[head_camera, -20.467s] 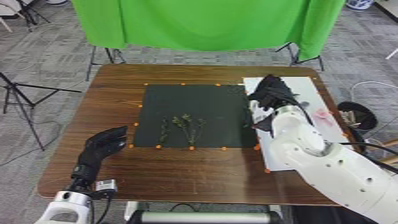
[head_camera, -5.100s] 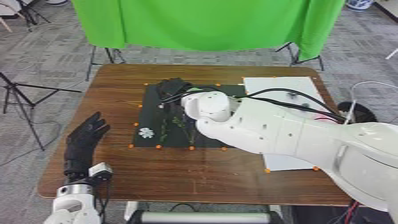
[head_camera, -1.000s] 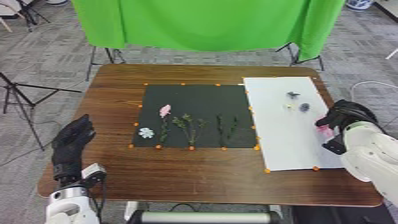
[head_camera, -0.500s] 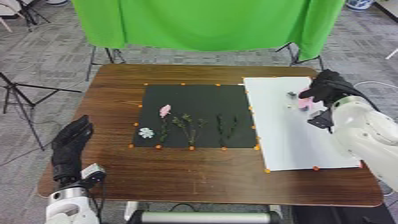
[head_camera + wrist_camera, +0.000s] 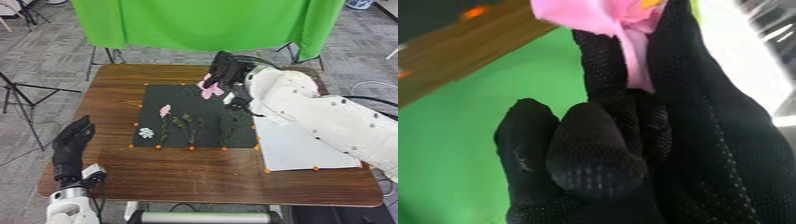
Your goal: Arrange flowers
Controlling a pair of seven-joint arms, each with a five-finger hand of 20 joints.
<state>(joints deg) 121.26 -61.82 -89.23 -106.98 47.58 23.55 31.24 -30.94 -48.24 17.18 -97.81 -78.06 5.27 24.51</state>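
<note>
Pink, broad-petalled flower with a yellow centre [image 5: 211,91] over the flat black sheet [image 5: 178,95]

Its soft petals narrow to a slim pink base, clamped between the fingers of the black-gloved right hand [image 5: 227,69], above the sheet's far right part. A moment earlier, both were over the flat white sheet [image 5: 302,150]. The black-gloved left hand [image 5: 73,137] stays put, fingers relaxed.

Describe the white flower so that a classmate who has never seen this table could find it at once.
On the brown wooden table lies a dark sheet. By its near left corner sits a small flower, left of the green sprigs. Being white separates it from the pink bloom farther back.
</note>
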